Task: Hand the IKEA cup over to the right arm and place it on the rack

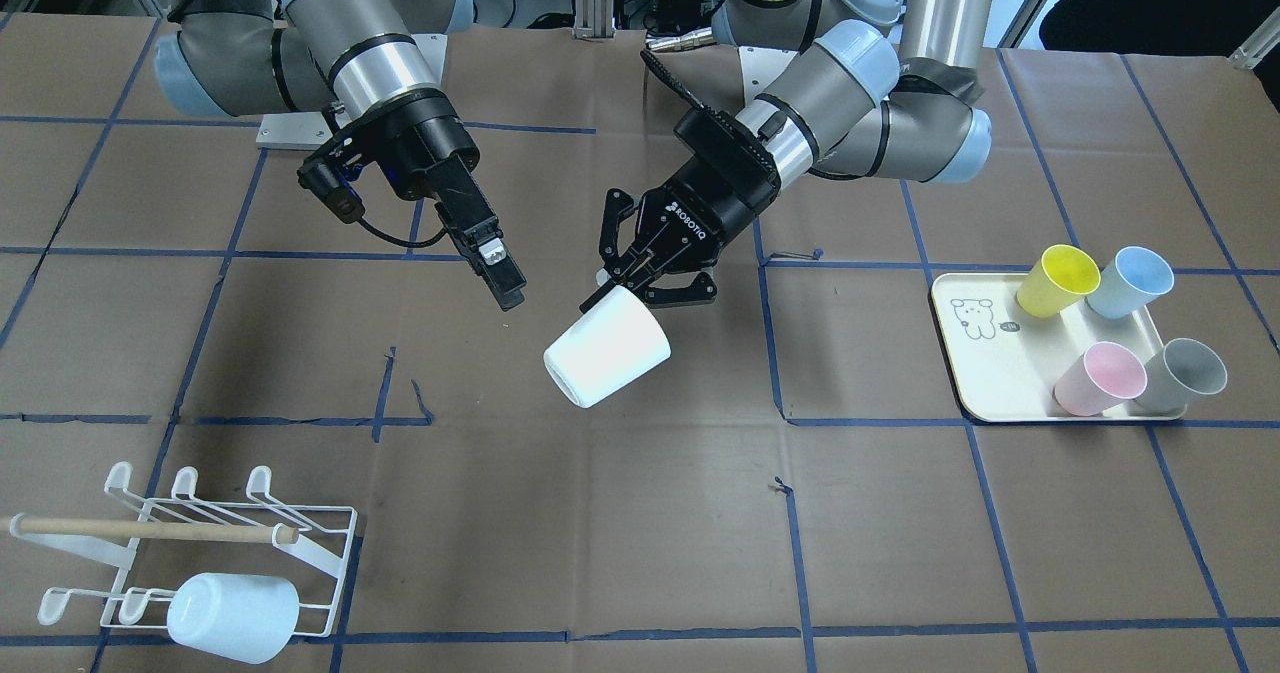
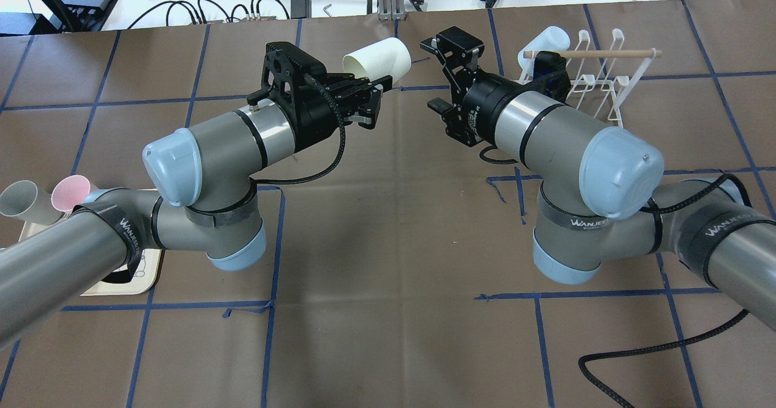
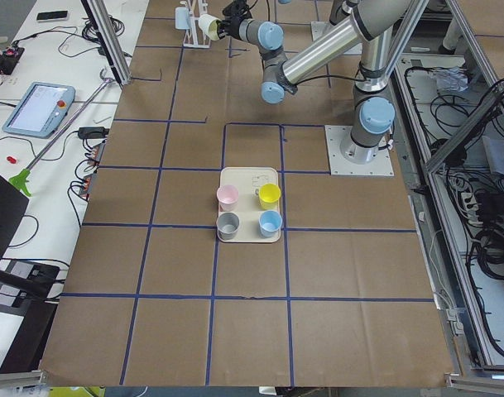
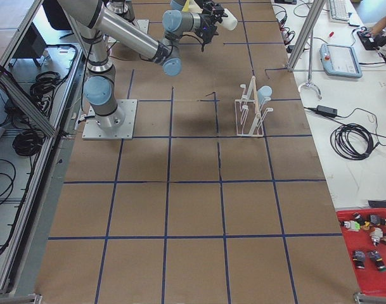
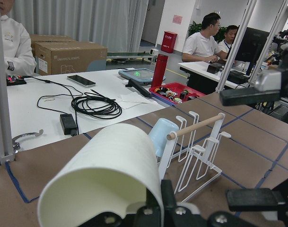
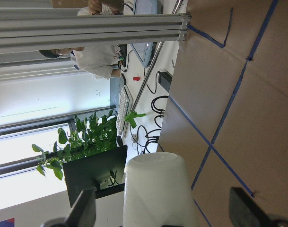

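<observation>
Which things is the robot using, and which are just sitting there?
In use: white cup, left gripper holding it, open right gripper, rack.
Just sitting: tray, yellow cup, blue cup, pink cup, grey cup, pale cup on rack.

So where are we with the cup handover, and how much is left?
Done: the left gripper has the white cup off the table, clamped at its rim. In hand: the right gripper faces the cup, open and not gripping it. Left: the handover itself, then placing the cup on the rack, where one pale cup already sits.
</observation>
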You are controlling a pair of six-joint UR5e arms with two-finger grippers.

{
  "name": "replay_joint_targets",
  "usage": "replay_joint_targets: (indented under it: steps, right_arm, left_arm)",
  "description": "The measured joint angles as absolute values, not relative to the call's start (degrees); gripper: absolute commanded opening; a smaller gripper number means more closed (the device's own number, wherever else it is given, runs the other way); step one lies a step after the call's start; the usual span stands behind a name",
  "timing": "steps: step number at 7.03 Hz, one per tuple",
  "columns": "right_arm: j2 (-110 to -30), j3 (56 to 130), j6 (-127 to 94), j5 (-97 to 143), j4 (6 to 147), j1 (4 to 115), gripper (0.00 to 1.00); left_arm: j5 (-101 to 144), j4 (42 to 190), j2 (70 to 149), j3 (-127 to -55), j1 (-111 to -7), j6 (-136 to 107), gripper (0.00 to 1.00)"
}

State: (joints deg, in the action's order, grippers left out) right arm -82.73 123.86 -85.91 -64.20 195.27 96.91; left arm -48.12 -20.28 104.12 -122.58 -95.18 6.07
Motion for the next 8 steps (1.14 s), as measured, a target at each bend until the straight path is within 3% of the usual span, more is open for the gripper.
replay_joint_targets:
  steps: [8]
  right_arm:
    - [-72.3,114.0,-85.8,-64.3,194.5,100.9,0.97]
  left_arm:
    - [-48.2,-20.3,103.8,-122.9,-95.2,5.7,0.04]
